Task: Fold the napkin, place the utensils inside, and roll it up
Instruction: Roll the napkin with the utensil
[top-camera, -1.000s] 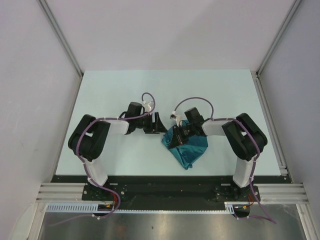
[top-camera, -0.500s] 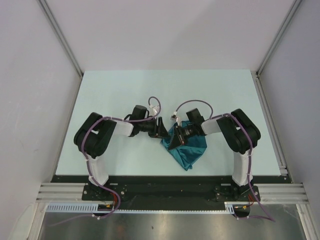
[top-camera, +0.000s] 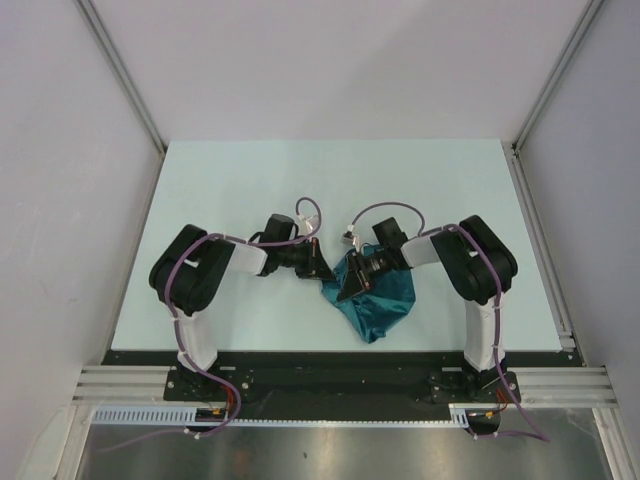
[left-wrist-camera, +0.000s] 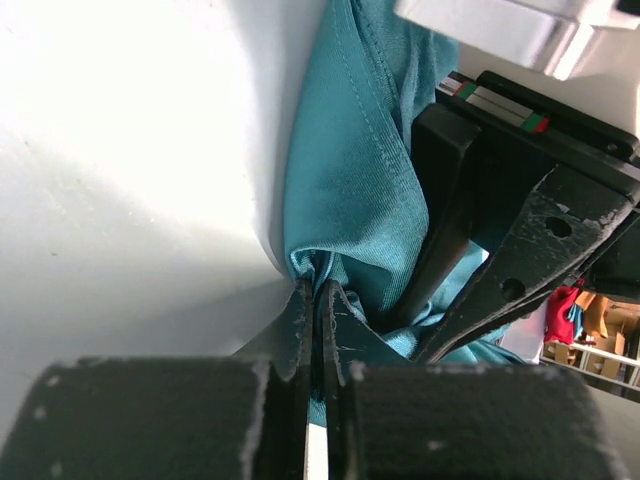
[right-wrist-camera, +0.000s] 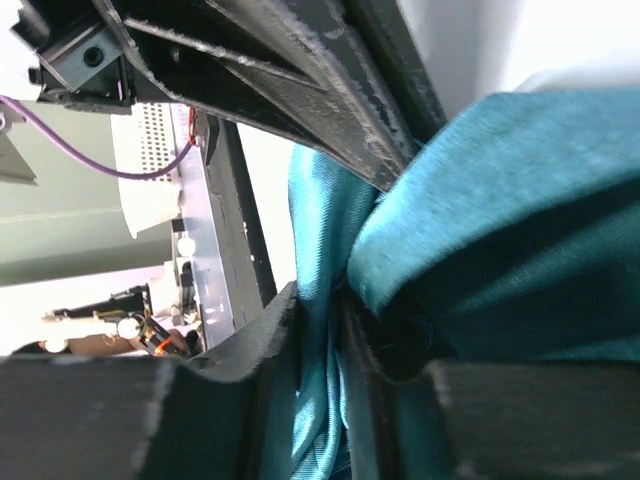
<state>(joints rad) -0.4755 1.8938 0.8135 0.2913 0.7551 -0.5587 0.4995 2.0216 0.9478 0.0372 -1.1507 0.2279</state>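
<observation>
A grey wall (top-camera: 60, 200) closes the left side, and a metal rail (top-camera: 120, 70) runs along its foot. The pale table (top-camera: 250, 180) lies bare from its left edge in to the left arm (top-camera: 200, 275), and the whole far half is open too.

The left gripper (top-camera: 320, 268) reaches right toward the middle. In the left wrist view its jaws are pressed together, and the tips (left-wrist-camera: 312, 290) nip a puckered bit of the napkin's (left-wrist-camera: 350, 180) hemmed edge.

Just beside it, nearly touching, the right gripper (top-camera: 345, 290) reaches left over the cloth. In its own view the jaws (right-wrist-camera: 320, 310) are only narrowly parted, and a band of teal fabric fills the gap between them.

The napkin (top-camera: 378, 300) sits right of centre in the near half of the table (bunched, not flat). It makes a rough triangle. The broad side lies under the 2 grippers, and the point aims at the near edge, stopping short of it. I cannot tell a clear long axis.

Right of the right arm (top-camera: 480, 265) a narrower bare strip runs to the table's right edge. A rail (top-camera: 540, 240) and another grey wall (top-camera: 600, 200) stand there.
</observation>
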